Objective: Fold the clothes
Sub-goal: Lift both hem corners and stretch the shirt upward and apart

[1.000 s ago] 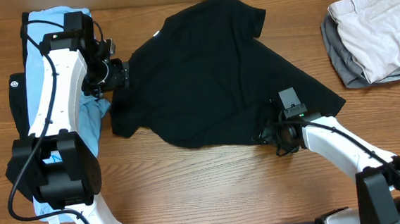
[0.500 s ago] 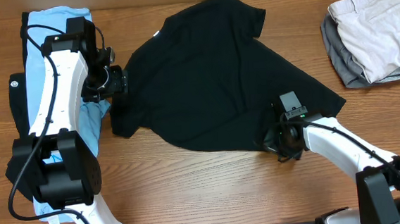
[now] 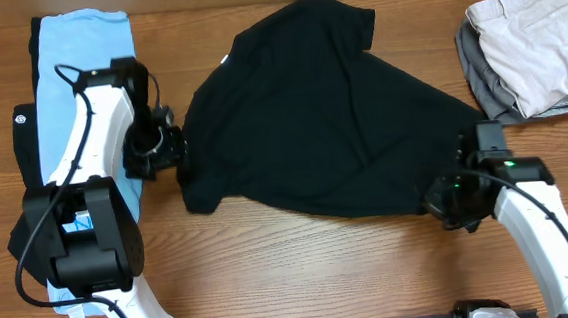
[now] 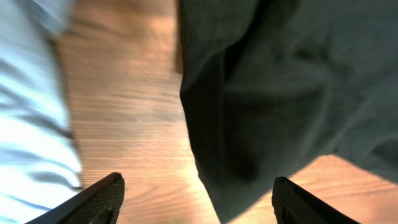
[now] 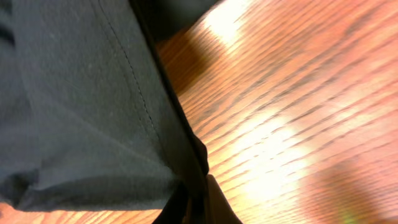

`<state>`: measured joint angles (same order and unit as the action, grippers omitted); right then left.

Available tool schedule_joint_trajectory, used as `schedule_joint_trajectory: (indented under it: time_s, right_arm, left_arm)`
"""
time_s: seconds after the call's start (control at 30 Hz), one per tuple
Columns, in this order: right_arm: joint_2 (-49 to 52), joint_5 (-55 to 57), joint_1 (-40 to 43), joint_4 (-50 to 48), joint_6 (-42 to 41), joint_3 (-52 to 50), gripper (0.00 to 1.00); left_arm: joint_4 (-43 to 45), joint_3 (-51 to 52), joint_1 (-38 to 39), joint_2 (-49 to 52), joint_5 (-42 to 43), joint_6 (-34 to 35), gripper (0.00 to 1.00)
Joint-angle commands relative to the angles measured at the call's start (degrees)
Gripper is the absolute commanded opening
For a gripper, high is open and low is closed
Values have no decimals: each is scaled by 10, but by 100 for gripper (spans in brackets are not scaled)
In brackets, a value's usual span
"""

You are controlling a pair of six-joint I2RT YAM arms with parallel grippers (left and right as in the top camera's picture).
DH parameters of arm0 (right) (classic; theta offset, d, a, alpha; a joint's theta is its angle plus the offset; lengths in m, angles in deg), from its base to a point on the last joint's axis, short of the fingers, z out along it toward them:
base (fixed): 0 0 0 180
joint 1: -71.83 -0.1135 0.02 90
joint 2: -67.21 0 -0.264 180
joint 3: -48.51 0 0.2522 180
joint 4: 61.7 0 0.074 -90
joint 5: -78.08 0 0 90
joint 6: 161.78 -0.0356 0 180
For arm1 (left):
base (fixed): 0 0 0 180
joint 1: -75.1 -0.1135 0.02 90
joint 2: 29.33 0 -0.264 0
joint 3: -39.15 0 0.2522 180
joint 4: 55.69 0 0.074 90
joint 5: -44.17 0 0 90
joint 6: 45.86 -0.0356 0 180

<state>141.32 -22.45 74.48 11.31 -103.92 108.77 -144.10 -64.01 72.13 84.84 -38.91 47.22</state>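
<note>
The black T-shirt [image 3: 322,126] lies spread on the wooden table, with its white neck label [image 3: 225,58] at the upper left. My left gripper [image 3: 170,152] is at the shirt's left edge. In the left wrist view it [image 4: 199,202] is open, its fingertips [image 4: 99,196] wide apart over bare wood, with a corner of the black shirt [image 4: 249,124] hanging between them, not gripped. My right gripper [image 3: 449,203] is at the shirt's lower right corner. In the right wrist view it [image 5: 199,208] is shut on the shirt's stitched hem [image 5: 143,106].
A light blue tee [image 3: 81,53] lies under my left arm at the table's left, and shows in the left wrist view [image 4: 28,124]. A folded beige piece [image 3: 536,36] sits on grey pieces [image 3: 485,90] at the back right. Bare wood runs along the front.
My right gripper has moved right and shut on the hem. My left gripper has moved toward the front along the shirt's left edge.
</note>
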Motion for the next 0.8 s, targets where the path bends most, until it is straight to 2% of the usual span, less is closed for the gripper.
schedule_joint_trajectory:
  time_s: [0.0, 0.27, 0.4, 0.53, 0.6, 0.77]
  right_arm:
    - [-6, -19, 44, 5, 51, 9, 4]
    - [-6, -40, 124, 3, 90, 17, 4]
    - [-6, -52, 135, 2, 99, 27, 4]
    - [-6, -50, 135, -2, 99, 27, 4]
    - [-6, -49, 135, -2, 99, 27, 4]
    - [-6, -46, 135, -1, 99, 27, 4]
  left_arm:
    - [8, 47, 4, -1, 56, 5, 77]
    - [9, 94, 8, -1, 200, -65, 71]
    - [22, 99, 36, -1, 176, -68, 74]
    - [66, 128, 83, -1, 166, -27, 72]
    - [82, 148, 112, -1, 136, -2, 68]
    - [83, 178, 155, -1, -5, 72, 59]
